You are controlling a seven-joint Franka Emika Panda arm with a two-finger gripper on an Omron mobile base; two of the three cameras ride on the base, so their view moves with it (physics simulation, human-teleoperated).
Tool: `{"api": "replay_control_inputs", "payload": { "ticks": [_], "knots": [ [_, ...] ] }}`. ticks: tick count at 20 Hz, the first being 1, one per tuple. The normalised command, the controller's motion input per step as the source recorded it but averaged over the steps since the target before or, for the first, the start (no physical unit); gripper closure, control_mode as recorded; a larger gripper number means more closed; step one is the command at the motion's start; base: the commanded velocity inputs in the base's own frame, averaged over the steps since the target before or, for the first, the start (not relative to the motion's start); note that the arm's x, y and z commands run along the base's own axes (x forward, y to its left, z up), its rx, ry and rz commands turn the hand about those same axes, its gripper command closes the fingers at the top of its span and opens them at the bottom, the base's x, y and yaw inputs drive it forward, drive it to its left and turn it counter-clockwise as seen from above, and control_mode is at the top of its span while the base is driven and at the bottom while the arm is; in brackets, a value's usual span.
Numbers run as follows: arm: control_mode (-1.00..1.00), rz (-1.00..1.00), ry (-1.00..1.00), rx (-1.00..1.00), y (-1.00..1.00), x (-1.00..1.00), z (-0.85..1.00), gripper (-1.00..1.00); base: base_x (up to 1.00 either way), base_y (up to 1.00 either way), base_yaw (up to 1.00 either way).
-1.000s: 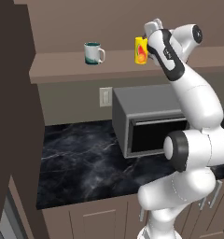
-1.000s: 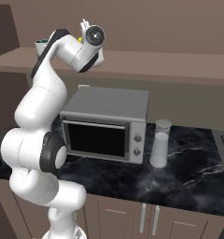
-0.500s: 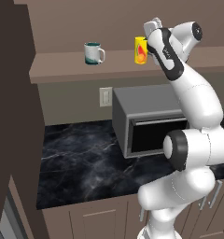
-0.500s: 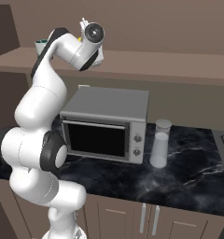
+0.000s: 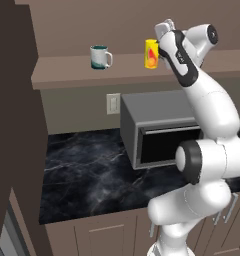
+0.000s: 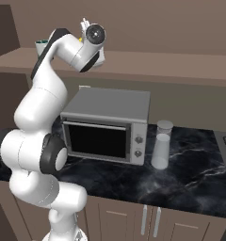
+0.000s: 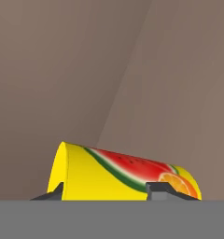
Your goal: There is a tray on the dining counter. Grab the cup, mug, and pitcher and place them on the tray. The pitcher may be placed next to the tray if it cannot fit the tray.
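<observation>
- The gripper (image 7: 104,192) has its fingertips either side of the cup (image 5: 151,53), pinching it on the shelf (image 5: 67,75).
- Cup shows watermelon and orange art, no writing.
- Mug (image 5: 100,57) stands further left.

Glossy white rounded arm (image 5: 207,105) segments joined by dark grey joint bands.
</observation>
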Motion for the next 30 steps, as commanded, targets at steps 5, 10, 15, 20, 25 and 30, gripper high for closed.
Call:
{"api": "replay_control_inputs", "payload": {
  "ticks": [5,10,15,20,25,30],
  "knots": [
    [-1.00,-0.04,-0.11,0.08,-0.17,-0.09,-0.11,1.00,0.00,0.00,0.00],
    [-1.00,-0.08,-0.12,0.13,-0.32,-0.18,-0.09,1.00,0.00,0.00,0.00],
    [-1.00,-0.10,-0.07,0.05,-0.37,-0.29,0.02,1.00,0.00,0.00,0.00],
    [-1.00,-0.06,0.00,0.00,-0.37,-0.61,0.02,1.00,0.00,0.00,0.00],
    [-1.00,-0.03,0.00,0.00,-0.33,-0.78,0.09,1.00,0.00,0.00,0.00],
    [-1.00,-0.03,0.01,-0.02,-0.22,-0.84,0.09,1.00,0.00,0.00,0.00]
  ]
}}
